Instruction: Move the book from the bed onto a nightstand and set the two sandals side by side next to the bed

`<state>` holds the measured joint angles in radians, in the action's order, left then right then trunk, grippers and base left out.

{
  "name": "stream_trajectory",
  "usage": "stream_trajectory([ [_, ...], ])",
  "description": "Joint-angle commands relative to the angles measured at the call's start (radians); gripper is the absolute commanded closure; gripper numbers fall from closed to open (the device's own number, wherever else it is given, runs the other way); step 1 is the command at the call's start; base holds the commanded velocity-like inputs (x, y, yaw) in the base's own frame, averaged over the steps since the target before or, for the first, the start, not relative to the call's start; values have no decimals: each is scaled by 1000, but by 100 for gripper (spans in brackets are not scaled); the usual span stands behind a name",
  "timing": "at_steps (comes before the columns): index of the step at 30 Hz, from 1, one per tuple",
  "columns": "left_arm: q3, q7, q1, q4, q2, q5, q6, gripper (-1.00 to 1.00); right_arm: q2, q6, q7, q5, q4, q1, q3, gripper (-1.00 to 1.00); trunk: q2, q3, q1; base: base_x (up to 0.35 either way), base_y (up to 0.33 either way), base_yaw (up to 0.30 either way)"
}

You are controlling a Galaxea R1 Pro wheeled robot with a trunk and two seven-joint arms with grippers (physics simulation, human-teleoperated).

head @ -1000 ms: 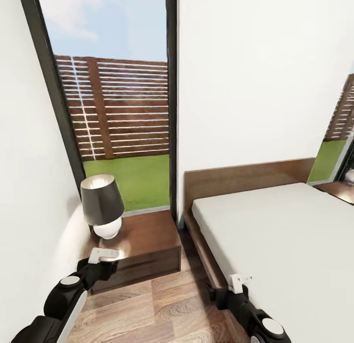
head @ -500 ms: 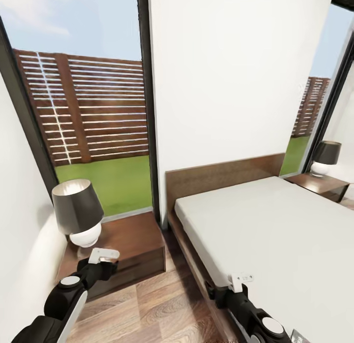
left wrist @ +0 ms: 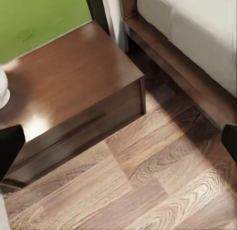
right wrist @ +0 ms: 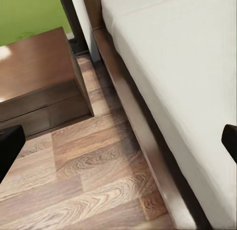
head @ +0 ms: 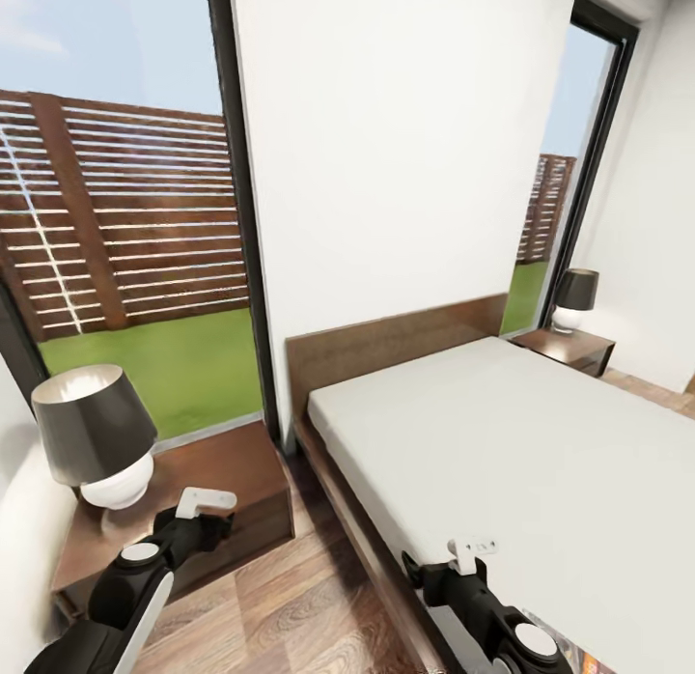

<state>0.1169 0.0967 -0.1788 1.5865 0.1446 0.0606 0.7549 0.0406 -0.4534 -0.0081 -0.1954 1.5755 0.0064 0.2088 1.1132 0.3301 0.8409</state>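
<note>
Head view has panned right since earlier: far nightstand (head: 565, 347) now visible beyond bed (head: 521, 442). Left gripper (head: 205, 505) and right gripper (head: 473, 550): fingers apart, empty.

The bed (head: 502, 442) runs off the head view at 3 to 5 o'clock, so its foot end is unseen. At 5 o'clock a sliver of the book (head: 569, 645) peeks out behind the right arm, cut by the bottom edge; its cover cannot be read. The near nightstand (head: 193, 500) is partly hidden at 8 o'clock by the left arm and the lamp (head: 97, 437). The far nightstand (head: 565, 344) at 3 o'clock is too small for detail. In both wrist views the fingertips (left wrist: 10, 146) (right wrist: 9, 148) show as dark slivers at the picture's edges.
</note>
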Motion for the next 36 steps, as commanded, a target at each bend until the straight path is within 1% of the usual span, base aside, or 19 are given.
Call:
stream_trajectory([
  [1, 3, 10, -1, 1, 1, 7, 4, -100, 0, -4, -1, -4, 2, 0, 0, -100, 1, 1, 0, 0, 0, -273],
  [6, 30, 11, -1, 1, 1, 6, 4, -100, -1, -3, -1, -4, 3, 0, 1, -100, 1, 4, 0, 0, 0, -272],
  [20, 39, 12, -1, 0, 6, 5, 4, -100, 2, -1, -1, -4, 4, 0, 0, -100, 1, 10, 0, 0, 0, -257],
  [27, 40, 12, -1, 0, 6, 5, 4, -100, 2, 2, -1, -4, 5, 0, 2, -100, 1, 11, 0, 0, 0, -78],
  [36, 42, 14, -1, -1, 5, 5, 4, -100, 2, 4, -1, -4, 5, 0, 6, -100, 1, 11, 0, 0, 0, -16],
])
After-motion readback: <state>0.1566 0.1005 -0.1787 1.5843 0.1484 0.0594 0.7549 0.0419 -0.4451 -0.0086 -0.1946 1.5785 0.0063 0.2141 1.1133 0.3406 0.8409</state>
